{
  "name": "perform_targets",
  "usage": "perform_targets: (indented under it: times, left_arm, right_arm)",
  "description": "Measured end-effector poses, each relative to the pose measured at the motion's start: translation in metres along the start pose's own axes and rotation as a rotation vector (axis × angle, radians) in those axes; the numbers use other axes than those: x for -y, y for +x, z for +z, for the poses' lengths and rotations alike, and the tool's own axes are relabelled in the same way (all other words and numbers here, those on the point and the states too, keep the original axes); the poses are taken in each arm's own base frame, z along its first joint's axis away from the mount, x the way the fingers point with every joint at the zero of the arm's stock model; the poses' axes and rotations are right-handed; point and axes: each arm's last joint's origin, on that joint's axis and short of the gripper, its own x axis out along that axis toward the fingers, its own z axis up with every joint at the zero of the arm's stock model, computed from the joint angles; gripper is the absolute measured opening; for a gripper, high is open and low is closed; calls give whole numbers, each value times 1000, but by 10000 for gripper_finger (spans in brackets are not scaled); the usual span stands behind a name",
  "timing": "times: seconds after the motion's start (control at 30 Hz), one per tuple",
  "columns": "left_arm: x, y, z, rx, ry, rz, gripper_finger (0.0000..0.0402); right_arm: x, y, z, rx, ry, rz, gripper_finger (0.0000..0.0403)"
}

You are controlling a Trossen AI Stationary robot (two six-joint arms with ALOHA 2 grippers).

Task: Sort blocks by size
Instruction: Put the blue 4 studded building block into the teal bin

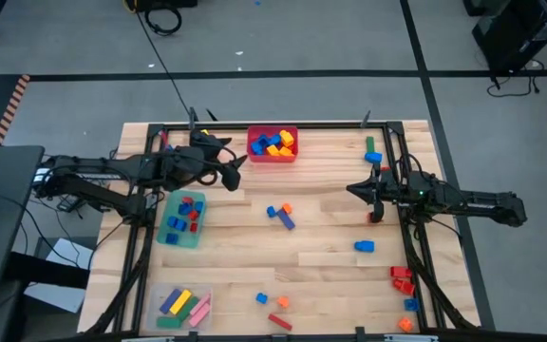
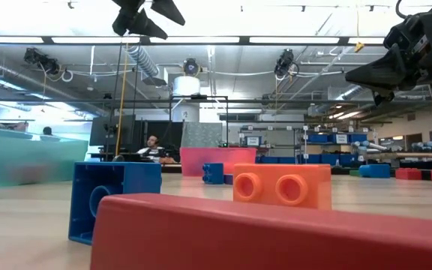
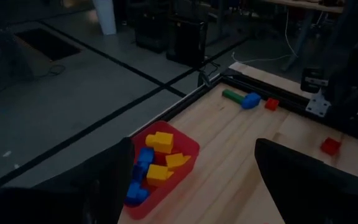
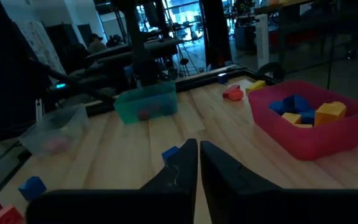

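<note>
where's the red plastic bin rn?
High view: the red plastic bin sits at the table's far edge, near centre, holding blue and yellow bricks, just right of the left tool.

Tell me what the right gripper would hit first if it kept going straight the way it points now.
Likely the small blue block just beyond the shut right gripper, in the right wrist view. Past it stands the green bin. Depth is unclear, so the gripper might pass above the block.
</note>
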Motion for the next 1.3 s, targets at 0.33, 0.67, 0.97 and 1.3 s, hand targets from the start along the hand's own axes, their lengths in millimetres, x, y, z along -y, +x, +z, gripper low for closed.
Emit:
perform_targets:
  times: [0.33,0.67,0.97,1.3]
  left_arm:
    - [13,23,-18,-83,-94,32,339]
    - [35,73,-60,-196,-231,126,339]
    - [35,93,-72,-154,-798,227,339]
    - [24,105,-74,30,-1096,374,339]
  right_arm:
    - [0,0,0,0,0,0,33]
    - [0,0,0,0,0,0,36]
    - [0,0,0,0,0,0,31]
    - [0,0,0,0,0,0,31]
